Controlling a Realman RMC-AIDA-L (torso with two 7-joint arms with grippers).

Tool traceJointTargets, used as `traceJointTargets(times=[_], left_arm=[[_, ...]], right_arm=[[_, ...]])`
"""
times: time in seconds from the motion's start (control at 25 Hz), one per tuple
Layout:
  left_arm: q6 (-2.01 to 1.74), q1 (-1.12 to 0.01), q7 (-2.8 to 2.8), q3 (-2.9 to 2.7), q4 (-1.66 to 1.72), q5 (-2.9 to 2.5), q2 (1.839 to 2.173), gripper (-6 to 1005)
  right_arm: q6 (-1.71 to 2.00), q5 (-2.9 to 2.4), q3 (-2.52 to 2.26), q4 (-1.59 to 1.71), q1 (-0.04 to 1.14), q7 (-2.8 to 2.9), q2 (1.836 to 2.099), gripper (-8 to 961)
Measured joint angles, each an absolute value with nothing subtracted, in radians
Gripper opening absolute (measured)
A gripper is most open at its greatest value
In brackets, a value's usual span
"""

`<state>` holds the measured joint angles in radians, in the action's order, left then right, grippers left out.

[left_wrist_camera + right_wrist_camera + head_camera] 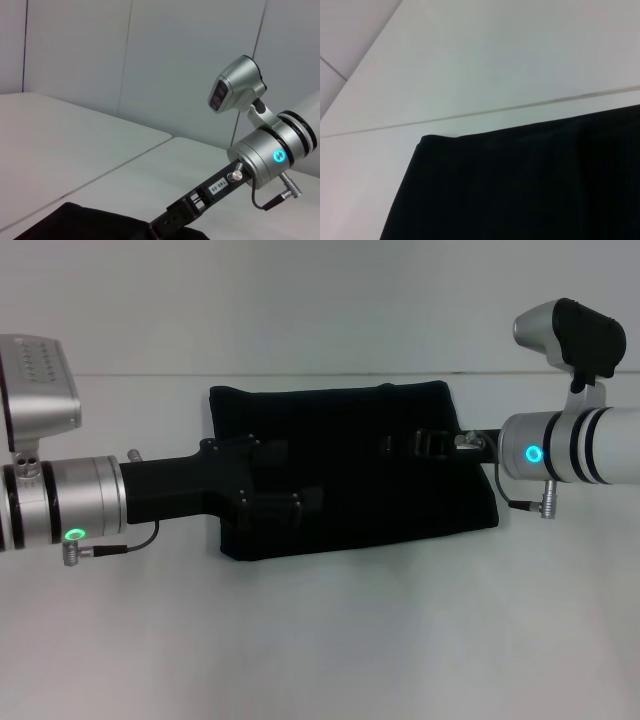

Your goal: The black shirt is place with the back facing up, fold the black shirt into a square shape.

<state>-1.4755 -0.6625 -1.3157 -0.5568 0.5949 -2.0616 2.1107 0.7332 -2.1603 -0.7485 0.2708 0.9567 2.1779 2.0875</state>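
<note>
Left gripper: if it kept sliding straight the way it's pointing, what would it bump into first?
The left gripper points across the black shirt toward the right gripper. It would probably meet the right gripper first, though it sits slightly farther back, so depth makes a collision uncertain.

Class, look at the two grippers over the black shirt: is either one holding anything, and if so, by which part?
It cannot be told. Both the left gripper and right gripper lie over the black shirt, black against black.

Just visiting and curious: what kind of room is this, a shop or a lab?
Likely a robot test lab: a bare white table, plain pale wall panels, and only a folded black shirt between two metal arms.
</note>
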Motion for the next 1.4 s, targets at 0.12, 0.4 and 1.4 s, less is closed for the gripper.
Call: traceJointTargets(times=[0.12, 0.4, 1.4], left_arm=[[-1.476, -0.663, -1.319, -0.557, 0.595, -2.062, 2.111, 874], [-1.474, -0.665, -1.332, -0.557, 0.594, -2.062, 2.111, 873], [-1.468, -0.650, -1.345, -0.551, 0.590, -2.028, 2.120, 874]], right_arm=[[0.733, -2.160, -0.744, 0.275, 0.951, 2.178, 2.086, 574], [0.727, -2.159, -0.742, 0.276, 0.950, 2.166, 2.085, 465], [0.886, -1.900, -0.739, 0.376, 0.832, 1.899, 2.067, 23]])
